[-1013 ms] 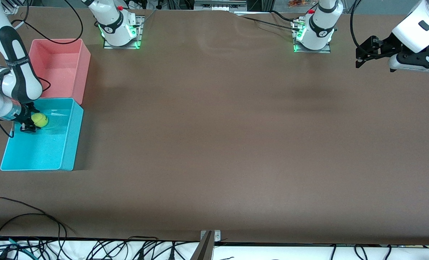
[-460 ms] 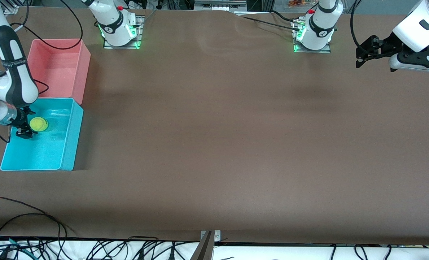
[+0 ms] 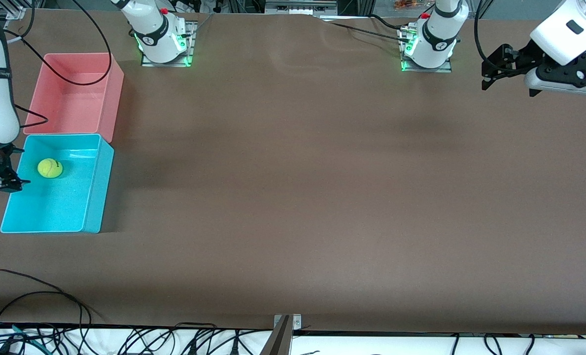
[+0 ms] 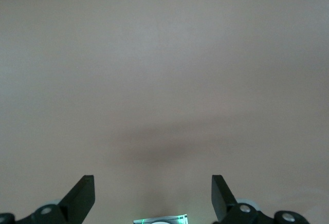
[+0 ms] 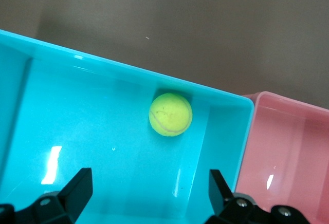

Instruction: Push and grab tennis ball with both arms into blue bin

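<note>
Firstly, at the right arm's end of the worktop [image 3: 293, 197], the right end effector [image 3: 4, 177] is hanging over the outer rim of the blue bin [image 3: 93, 197], its fingers standing apart and holding nothing. Inside that bin, the tennis ball [image 3: 50, 168] is lying loose on the floor, in the half nearer the pink bin [image 3: 113, 98]; in the right wrist view the ball [image 5: 170, 114] is sitting close to one long wall of the blue bin [image 5: 61, 126], clear of the two black fingers [image 5: 77, 188], with the pink bin [image 5: 288, 147] adjoining the short wall. The pink bin is standing just beside the blue bin, farther from the front camera. Toward the left arm's end, the left end effector [image 3: 492, 69] is waiting in the air over bare worktop [image 4: 164, 70], its fingers [image 4: 82, 196] likewise spread apart and holding nothing.
</note>
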Motion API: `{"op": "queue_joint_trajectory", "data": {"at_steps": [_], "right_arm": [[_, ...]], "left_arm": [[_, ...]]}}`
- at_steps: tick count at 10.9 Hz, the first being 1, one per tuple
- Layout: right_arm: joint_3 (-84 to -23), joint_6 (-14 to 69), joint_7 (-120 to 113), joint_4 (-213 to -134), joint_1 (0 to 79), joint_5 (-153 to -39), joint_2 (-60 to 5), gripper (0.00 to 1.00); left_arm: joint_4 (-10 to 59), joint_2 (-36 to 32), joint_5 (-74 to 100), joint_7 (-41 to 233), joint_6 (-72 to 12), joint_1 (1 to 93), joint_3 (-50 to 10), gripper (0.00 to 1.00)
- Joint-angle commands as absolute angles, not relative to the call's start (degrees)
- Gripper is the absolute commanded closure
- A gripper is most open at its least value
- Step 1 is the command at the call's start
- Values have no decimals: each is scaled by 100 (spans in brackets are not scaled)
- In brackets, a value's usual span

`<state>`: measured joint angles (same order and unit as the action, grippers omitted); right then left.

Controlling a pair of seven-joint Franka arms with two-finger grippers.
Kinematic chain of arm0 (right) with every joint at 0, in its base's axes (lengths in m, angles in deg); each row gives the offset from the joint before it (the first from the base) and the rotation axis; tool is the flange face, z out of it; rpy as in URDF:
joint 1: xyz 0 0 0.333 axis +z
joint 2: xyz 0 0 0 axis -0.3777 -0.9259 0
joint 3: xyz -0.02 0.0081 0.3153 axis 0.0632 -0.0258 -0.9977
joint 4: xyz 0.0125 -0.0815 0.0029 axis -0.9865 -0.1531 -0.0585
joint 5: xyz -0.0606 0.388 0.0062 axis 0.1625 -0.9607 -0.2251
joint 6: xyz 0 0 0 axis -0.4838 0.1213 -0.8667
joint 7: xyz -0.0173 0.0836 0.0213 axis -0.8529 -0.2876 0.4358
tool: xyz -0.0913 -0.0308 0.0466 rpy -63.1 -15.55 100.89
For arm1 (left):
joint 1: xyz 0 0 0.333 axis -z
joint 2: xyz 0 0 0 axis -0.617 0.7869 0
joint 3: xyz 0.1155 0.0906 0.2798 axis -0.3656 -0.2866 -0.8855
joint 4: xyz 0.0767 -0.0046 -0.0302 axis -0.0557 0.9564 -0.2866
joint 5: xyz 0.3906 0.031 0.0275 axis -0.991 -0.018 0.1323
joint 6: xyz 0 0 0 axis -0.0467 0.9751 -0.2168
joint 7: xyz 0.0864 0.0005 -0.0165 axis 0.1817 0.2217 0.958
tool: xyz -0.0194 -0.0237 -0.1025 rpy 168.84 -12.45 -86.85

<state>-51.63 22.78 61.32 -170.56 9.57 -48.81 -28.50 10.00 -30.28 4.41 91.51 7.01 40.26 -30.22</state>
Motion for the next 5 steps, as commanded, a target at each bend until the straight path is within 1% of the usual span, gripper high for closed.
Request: {"op": "queue_joint_trajectory", "data": {"at_steps": [1,4,5], "right_arm": [[-5183,1941,5533,-16584,971,-4786,-2826,0],[-5183,1844,4716,-16399,1138,-4777,-2782,0],[-5183,1679,4548,-16277,1277,-4751,-2765,0]], "left_arm": [[755,-2953,391,9127,840,4030,-3001,0],[755,-2935,408,9109,840,4003,-3027,0],[755,-2926,408,9100,840,3995,-3036,0]]}}
